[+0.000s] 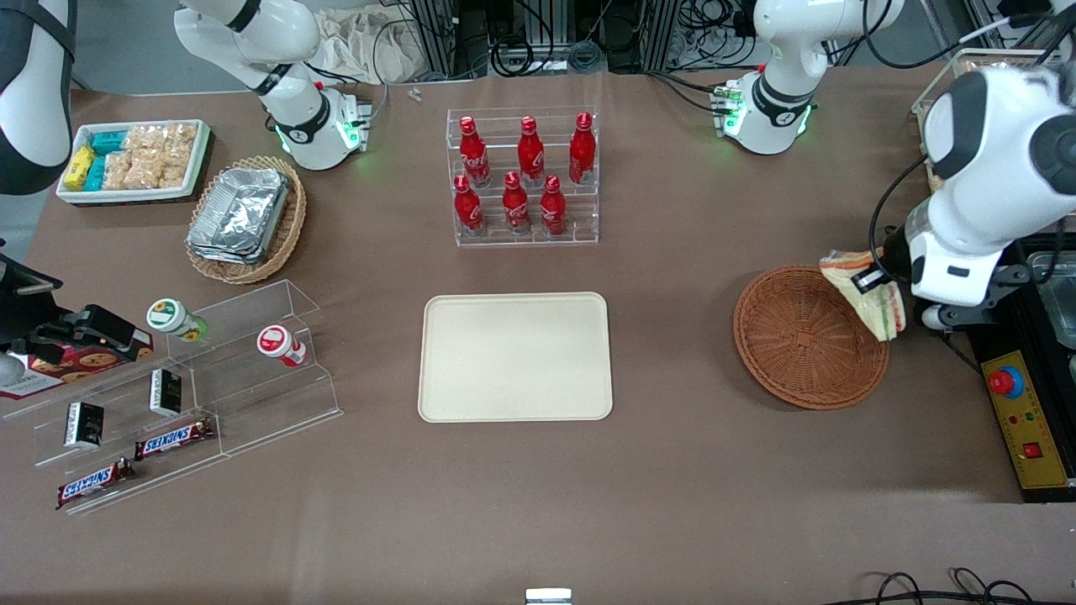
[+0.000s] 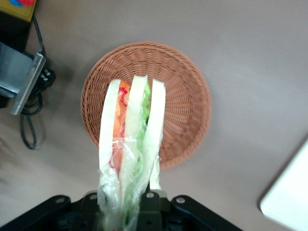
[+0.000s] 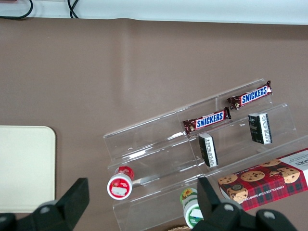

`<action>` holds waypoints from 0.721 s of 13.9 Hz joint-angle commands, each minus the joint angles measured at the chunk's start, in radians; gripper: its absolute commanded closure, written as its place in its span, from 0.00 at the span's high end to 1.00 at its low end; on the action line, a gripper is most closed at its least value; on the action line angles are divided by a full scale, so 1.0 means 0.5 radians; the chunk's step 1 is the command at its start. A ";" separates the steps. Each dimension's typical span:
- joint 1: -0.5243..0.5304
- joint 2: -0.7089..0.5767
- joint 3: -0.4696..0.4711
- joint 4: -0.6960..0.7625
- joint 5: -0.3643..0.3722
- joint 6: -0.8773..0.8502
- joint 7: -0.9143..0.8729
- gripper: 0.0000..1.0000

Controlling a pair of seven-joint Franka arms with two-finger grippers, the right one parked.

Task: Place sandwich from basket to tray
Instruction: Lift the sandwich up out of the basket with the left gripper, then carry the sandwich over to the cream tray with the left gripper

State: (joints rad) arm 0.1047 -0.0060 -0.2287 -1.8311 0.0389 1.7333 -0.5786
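Note:
The sandwich (image 1: 874,304), a clear-wrapped wedge of pale bread with green, orange and red filling, hangs in the air over the rim of the round reddish-brown wicker basket (image 1: 799,353) at the working arm's end of the table. My gripper (image 1: 881,284) is shut on its wrapped end. In the left wrist view the sandwich (image 2: 131,130) sticks out from the gripper (image 2: 127,209) with the basket (image 2: 190,101) below it, nothing else inside. The cream tray (image 1: 514,357) lies flat and bare at the table's middle, apart from the basket; its corner (image 2: 288,197) shows in the wrist view.
A rack of red bottles (image 1: 525,181) stands farther from the front camera than the tray. Toward the parked arm's end are a tan basket with foil trays (image 1: 245,218), a white snack bin (image 1: 134,160) and an acrylic shelf (image 1: 185,395). A yellow control box (image 1: 1025,420) sits beside the basket.

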 commanded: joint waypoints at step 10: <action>-0.147 0.570 -0.801 0.564 0.020 0.030 -0.005 0.00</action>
State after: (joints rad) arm 0.0648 0.2117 -0.6183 -1.6010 0.0366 1.7118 -0.5792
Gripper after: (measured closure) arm 0.806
